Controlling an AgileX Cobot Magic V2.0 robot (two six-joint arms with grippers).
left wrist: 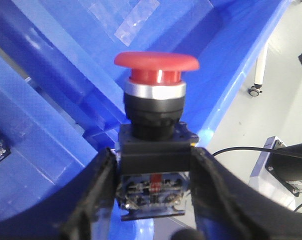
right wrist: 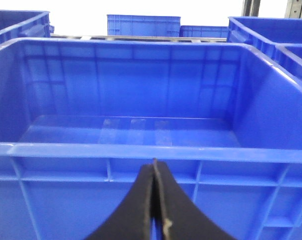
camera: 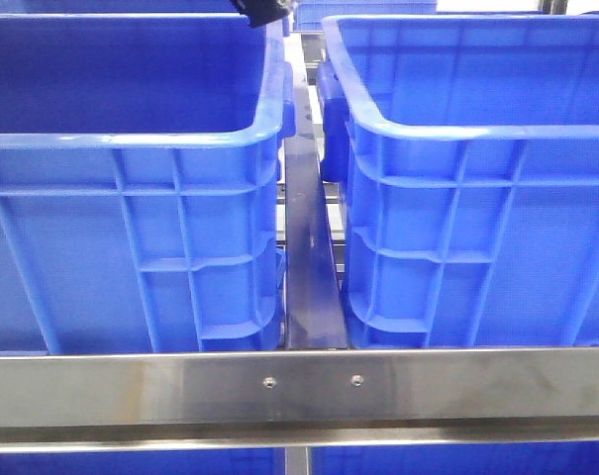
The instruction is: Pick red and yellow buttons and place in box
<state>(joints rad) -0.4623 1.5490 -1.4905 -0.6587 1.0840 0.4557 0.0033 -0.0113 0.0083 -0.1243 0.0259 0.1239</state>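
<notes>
Your left gripper [left wrist: 153, 172] holds a red button [left wrist: 156, 61], its two black, matte fingers [left wrist: 98, 195] pressed against the sides of the button's square black base. The button has a smooth, glossy red mushroom cap, wide and slightly domed, sitting on a shiny silver metal ring above a round black collar. Below the base, between the fingers, you can see a clear block with small metal contacts. Behind the button lies bright blue moulded plastic with ribs, part of a crate [left wrist: 51, 100]; beyond the crate there is pale grey floor, a black cable and a small caster wheel.

Your right gripper [right wrist: 154, 195] is closed, its curved black fingertips pressed together with nothing between them. It hangs just outside the near wall of a large blue box [right wrist: 141, 150] with a thick rolled rim, ribbed outer walls and smooth inner walls.

The front view shows what the wrist views do not: two blue crates standing side by side, the left one [camera: 131, 139] and the right one [camera: 457, 129], apart from each other, with a dark metal rail [camera: 309, 267] running between them and a brushed steel bar [camera: 299, 386] across the front. The button is not seen there; only a dark piece of arm [camera: 261, 12] shows above the left crate's far rim.
</notes>
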